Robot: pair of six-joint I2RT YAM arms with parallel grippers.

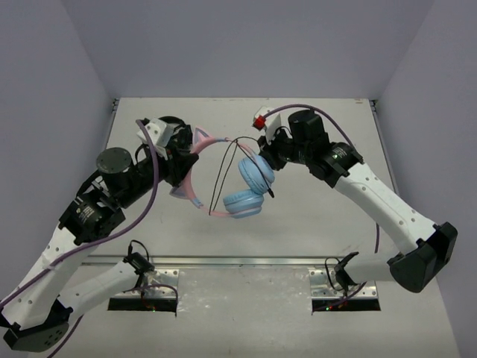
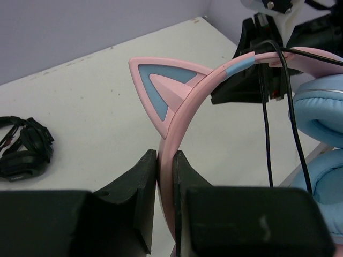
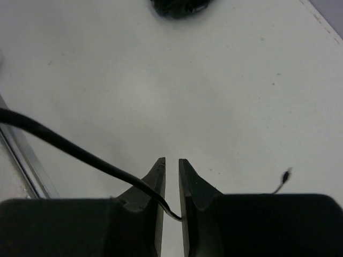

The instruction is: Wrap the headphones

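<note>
headphones (image 1: 250,201) pinched in left fingers (image 2: 136,198), cable (image 3: 80,155) between right fingers (image 3: 201,193)

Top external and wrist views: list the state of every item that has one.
headphones, held by the pink headband
cable, draped over the headband, one stretch pinched
left gripper, shut on the headphones
right gripper, shut on the cable
black headphones, lying on the table, apart

Headphones (image 1: 244,202) between left end effector (image 1: 191,155) and right end effector (image 1: 264,154)
</note>
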